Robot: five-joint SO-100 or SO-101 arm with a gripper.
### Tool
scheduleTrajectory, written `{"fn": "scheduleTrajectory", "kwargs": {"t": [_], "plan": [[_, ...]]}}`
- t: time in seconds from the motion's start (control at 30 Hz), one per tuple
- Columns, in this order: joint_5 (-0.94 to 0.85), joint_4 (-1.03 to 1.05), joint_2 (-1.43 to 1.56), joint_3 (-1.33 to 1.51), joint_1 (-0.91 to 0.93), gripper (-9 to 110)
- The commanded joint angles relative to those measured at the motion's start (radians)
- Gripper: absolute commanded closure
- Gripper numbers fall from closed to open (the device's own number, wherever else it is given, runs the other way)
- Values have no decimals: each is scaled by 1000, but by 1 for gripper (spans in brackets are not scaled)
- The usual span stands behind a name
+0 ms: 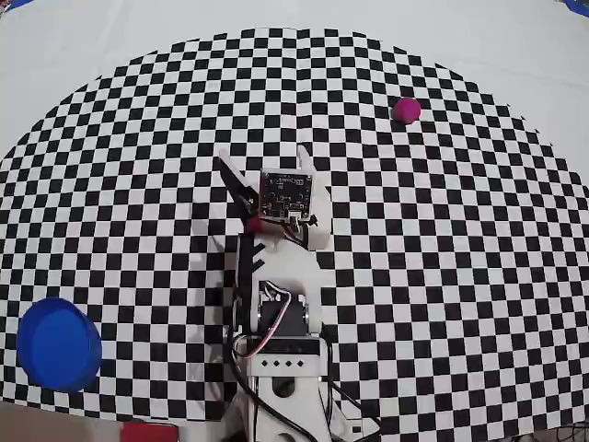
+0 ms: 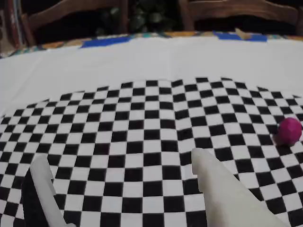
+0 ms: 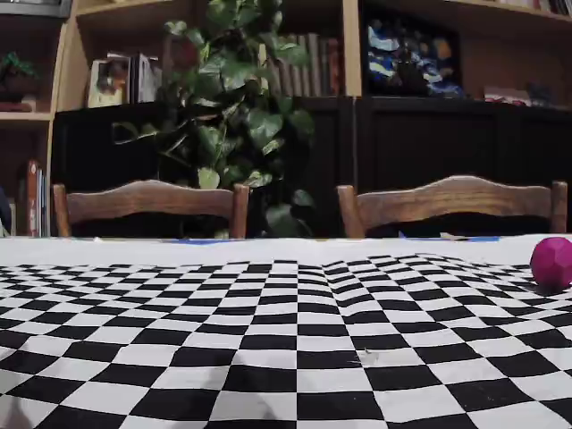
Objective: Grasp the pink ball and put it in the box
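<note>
The hand (image 2: 118,165) hangs empty, fingers spread, over mid-surface. The pink ball (image 1: 407,110) rests well ahead and to its right in the overhead view, probably beyond easy reach; the box (image 1: 59,343) sits opposite, rear-left.

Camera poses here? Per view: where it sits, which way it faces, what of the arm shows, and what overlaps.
Overhead view: above the table looking straight down at the black-and-white checkered mat; whole arm, open tool, small magenta-pink ball, round blue tub.
Wrist view: on the arm, facing forward low over the mat toward the wooden chairs; both tool fingers show, ball at right.
Fixed view: at table level, facing chairs, potted plant, bookshelf; no arm.
Shared: the ball and mat appear in all three.
</note>
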Motion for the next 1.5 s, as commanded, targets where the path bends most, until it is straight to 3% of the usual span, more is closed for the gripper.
{"fn": "scheduleTrajectory", "kwargs": {"t": [0.0, 1.47], "plan": [[-6, -15, -5, 8, 0, 65], [-14, -91, -72, 8, 255, 66]]}}
